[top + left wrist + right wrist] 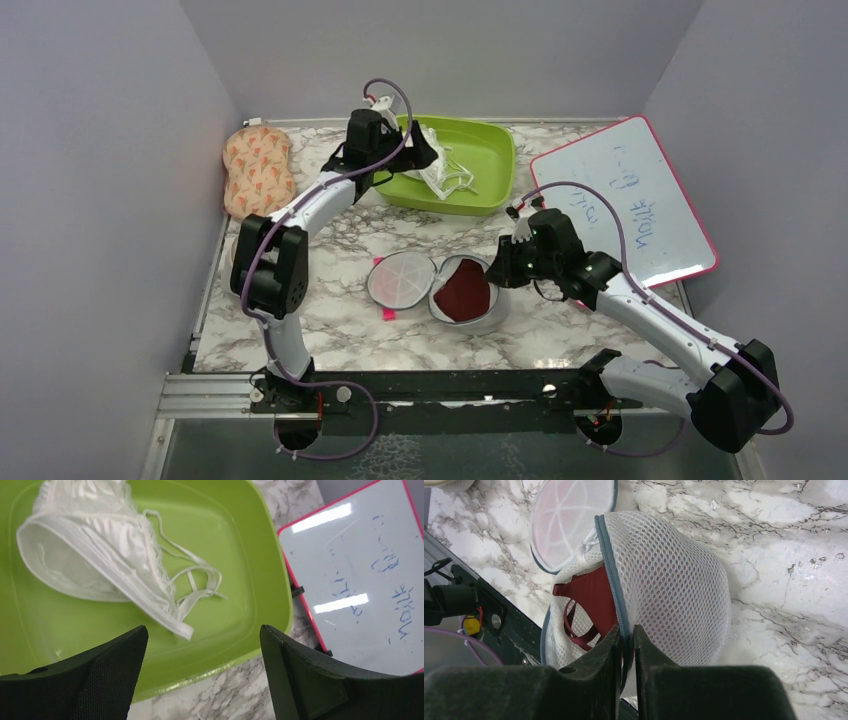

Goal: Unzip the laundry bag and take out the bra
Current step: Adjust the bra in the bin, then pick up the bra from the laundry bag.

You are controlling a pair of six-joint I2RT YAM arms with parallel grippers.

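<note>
Far left, rear of the marble desk (340,330): a peach patterned pad (258,170) lies against the side wall.

Left arm: extended to the rear, with the left gripper (202,630) hovering over a green tray (240,555). Its jaws are spread wide and hold nothing. A white bra (95,560) lies loose in the tray, straps trailing toward the tray's centre, clear of both fingers.

Centre of desk: the laundry bag (674,580) lies unzipped with its two halves hinged apart. The left half lies flat and shows only its pale lining. The right half contains a red bra (596,597), which is inside the mesh shell and visible through the opening. A small pink mark (388,314) sits on the desk just in front of the bag's left half.

Right arm: reaching in from the right, with the right gripper (625,630) at the bag's right half. Its fingers are pressed together, pinching the grey zip rim and the mesh beside it.

Right rear: a pink-framed whiteboard (625,200) lies flat, bearing faint blue writing that is not legible.
</note>
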